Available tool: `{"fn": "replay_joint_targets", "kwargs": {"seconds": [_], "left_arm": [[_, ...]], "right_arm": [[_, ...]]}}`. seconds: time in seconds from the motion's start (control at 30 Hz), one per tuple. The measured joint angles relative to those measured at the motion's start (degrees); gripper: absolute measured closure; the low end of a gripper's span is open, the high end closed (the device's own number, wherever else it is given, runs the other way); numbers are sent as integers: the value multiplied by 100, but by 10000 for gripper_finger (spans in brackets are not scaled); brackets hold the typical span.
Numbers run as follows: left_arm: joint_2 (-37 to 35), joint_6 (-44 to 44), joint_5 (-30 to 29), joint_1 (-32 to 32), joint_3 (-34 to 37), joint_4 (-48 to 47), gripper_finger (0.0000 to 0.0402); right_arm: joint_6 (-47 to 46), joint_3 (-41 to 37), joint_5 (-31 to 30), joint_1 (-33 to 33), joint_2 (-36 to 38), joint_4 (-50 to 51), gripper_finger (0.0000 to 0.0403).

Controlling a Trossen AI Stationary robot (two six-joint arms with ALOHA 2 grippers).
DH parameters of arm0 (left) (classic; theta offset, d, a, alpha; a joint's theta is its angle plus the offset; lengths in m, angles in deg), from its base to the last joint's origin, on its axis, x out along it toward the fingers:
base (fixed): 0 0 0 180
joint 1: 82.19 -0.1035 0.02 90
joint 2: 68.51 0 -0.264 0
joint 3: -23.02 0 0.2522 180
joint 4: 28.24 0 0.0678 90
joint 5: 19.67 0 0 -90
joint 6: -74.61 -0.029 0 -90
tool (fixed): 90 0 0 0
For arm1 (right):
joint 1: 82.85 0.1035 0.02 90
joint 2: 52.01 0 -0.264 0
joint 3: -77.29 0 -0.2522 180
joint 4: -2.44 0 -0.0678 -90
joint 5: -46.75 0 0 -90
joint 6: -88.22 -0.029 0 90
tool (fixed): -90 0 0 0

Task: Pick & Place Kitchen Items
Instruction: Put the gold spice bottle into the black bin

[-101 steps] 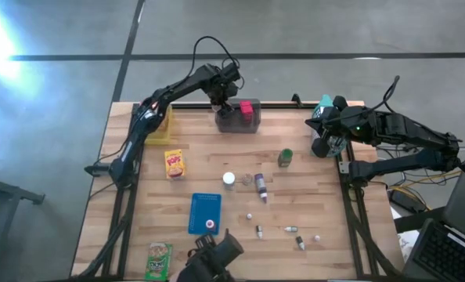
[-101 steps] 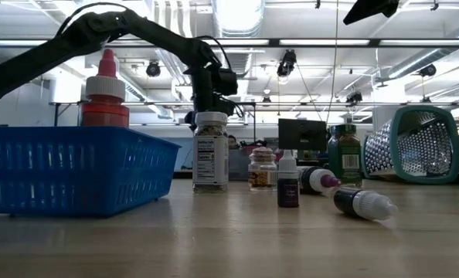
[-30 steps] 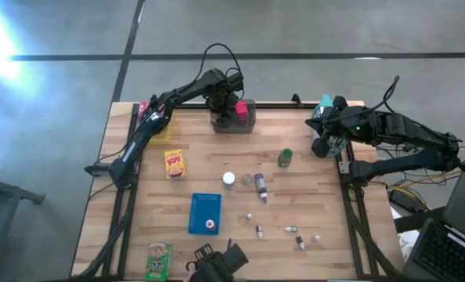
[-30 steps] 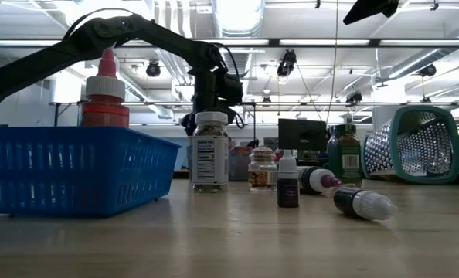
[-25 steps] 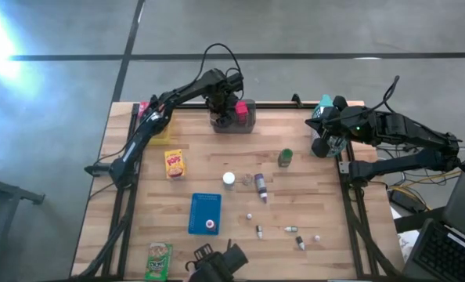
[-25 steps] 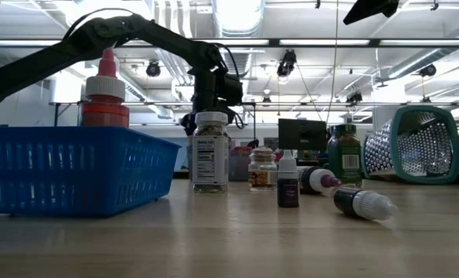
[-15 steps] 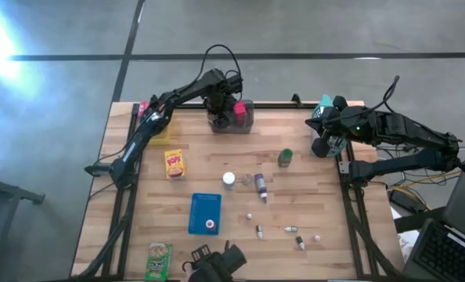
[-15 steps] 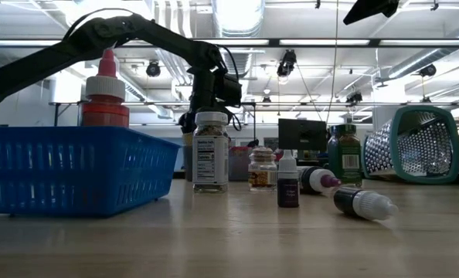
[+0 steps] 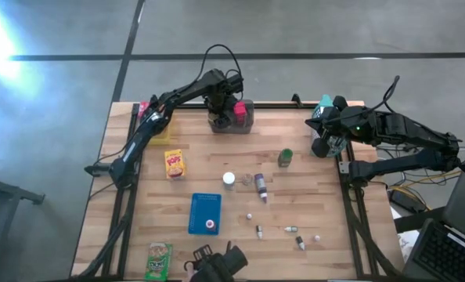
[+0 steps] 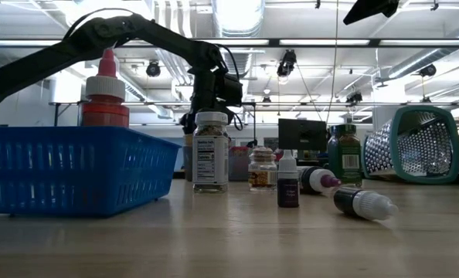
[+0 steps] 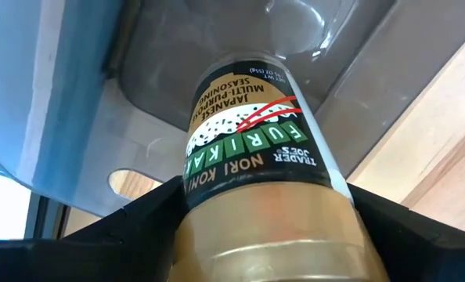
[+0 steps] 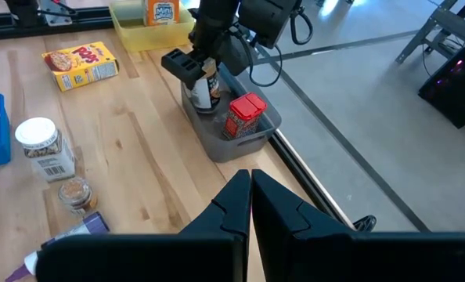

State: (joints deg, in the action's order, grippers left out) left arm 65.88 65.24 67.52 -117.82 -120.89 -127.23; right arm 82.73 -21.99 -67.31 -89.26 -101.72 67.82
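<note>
**Lowering a furikake jar into the grey bin**

Holding a glass seasoning jar [image 11: 257, 168] between both dark fingers [image 11: 150, 215], with the left gripper [image 9: 219, 106] poised over the grey bin [image 9: 248, 125] at the table's far edge. Spread about as wide as the jar itself and pressed against its sides. Readable on the label: "TRADER JOE'S", "NORI KOMI FURIKAKE", "JAPANESE MULTI-PURPOSE SEASONING" (smaller print too fine to make out). Jar base down inside the bin's grey walls, just beside a red-lidded spice container already standing in there.

Parked at the table's right edge, the right gripper [image 9: 320, 146], fingers pressed together with nothing between them.

Elsewhere on the wooden table [image 9: 319, 204]: a yellow cereal box [image 9: 174, 164] marked "POPS", lying flat near the left side. Behind it a yellow bin [image 12: 138, 17] with an orange-and-blue carton [image 12: 161, 12] reading "mini". Toward the near edge a blue tray [image 9: 205, 211] holding a red-capped bottle [image 10: 104, 89]. Mid-table, a white-lidded jar [image 9: 228, 180], a small glass jar [image 12: 73, 191] and a green-capped bottle [image 9: 285, 157]. Scattered toward the near right, several tiny dropper bottles [image 9: 299, 243], some toppled. Near the front left corner, a green packet [image 9: 159, 260] (lettering unreadable).
</note>
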Motion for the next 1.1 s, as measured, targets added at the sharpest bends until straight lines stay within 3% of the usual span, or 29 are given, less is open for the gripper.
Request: {"fn": "replay_joint_targets", "kwargs": {"seconds": [0.73, 1.1], "left_arm": [[-44, -82, 59, 19, -240, -114, 62], [-944, 156, 15, 30, -472, -7, 62]], "right_arm": [[4, 0, 0, 0, 0, 2, 394], [5, 0, 0, 2, 2, 2, 394]]}}
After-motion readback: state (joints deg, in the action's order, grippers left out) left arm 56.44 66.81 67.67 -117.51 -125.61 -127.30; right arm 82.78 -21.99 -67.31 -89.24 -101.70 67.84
